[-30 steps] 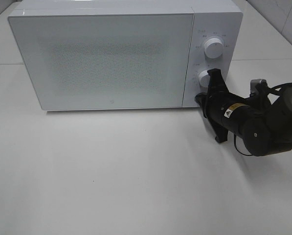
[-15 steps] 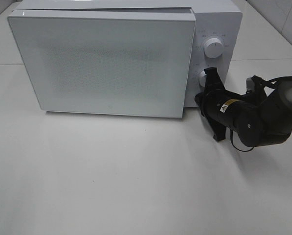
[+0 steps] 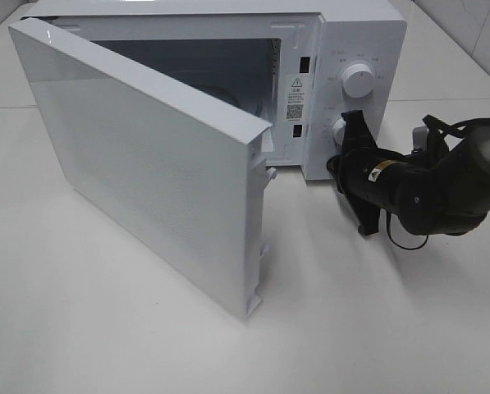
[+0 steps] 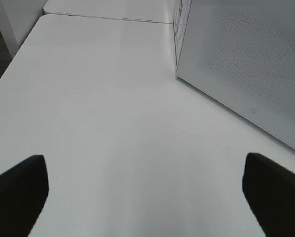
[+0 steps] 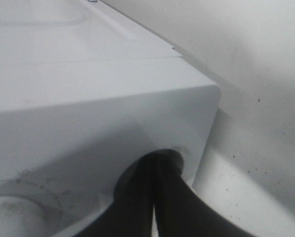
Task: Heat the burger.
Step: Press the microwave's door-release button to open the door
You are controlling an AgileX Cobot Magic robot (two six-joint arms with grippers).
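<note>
Scene: a white microwave oven (image 3: 355,33) stands at the back of a white table (image 3: 392,328), seen from a high camera.
Door: the oven's door (image 3: 146,172) stands wide open, hinged on the left of the overhead view, with its free edge angled out over the table toward the camera.
Chamber: the opening is dim, and a warning label (image 3: 295,84) and a code sticker (image 3: 294,111) show on the front frame beside the control panel.
Controls: the upper knob (image 3: 359,79) is in plain sight, while the lower knob (image 3: 341,130) is partly covered by the black arm.
Right gripper: the right gripper (image 3: 336,164) is at the foot of the control panel, below the lower knob. Its fingers are pressed together with nothing between them.
Contact: in the wrist view the dark fingertips (image 5: 168,172) sit in a round recess (image 5: 181,152) near the panel's lower corner (whether this is a button cannot be told from the blur).
Left gripper: the left gripper (image 4: 145,158) is outside the overhead view and hangs over bare table beside the door's outer face. Its fingers are spread wide and touch nothing.
Burger: the burger is not in sight in any of the three views, and the open door screens much of the chamber.
</note>
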